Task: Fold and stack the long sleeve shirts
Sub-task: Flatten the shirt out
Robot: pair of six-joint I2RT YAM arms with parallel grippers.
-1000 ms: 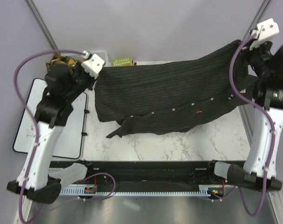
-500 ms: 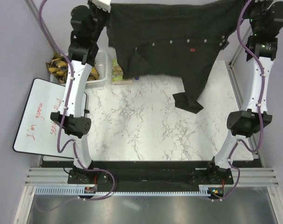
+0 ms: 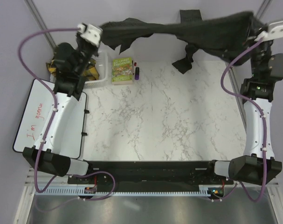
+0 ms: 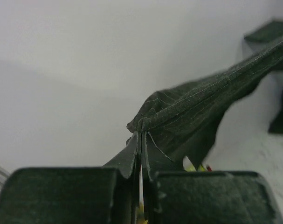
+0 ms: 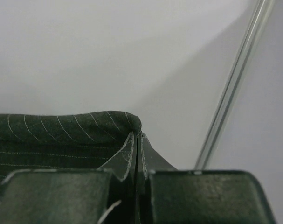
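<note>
A black-charcoal long sleeve shirt (image 3: 197, 32) with fine stripes hangs stretched in the air along the far edge of the table. My left gripper (image 3: 103, 33) is shut on its left end, and the pinched cloth (image 4: 178, 116) runs off to the right in the left wrist view. My right gripper (image 3: 254, 29) is shut on the right end, with striped cloth (image 5: 62, 135) bunched left of the jaws in the right wrist view. A sleeve (image 3: 184, 63) dangles toward the table. Only one shirt shows.
The white marble table (image 3: 169, 121) lies below the shirt. A clear bin (image 3: 98, 74) with yellow items, a green book (image 3: 122, 70) and markers (image 3: 135, 70) sit at the far left. A whiteboard (image 3: 38, 121) lies at the left. Metal frame posts (image 3: 43, 28) stand at the back corners.
Both arms lifted the shirt off the table, raised it high while spread out, and now hold it higher and farther back, flattened edge-on. The shirt hangs as a narrow band.
</note>
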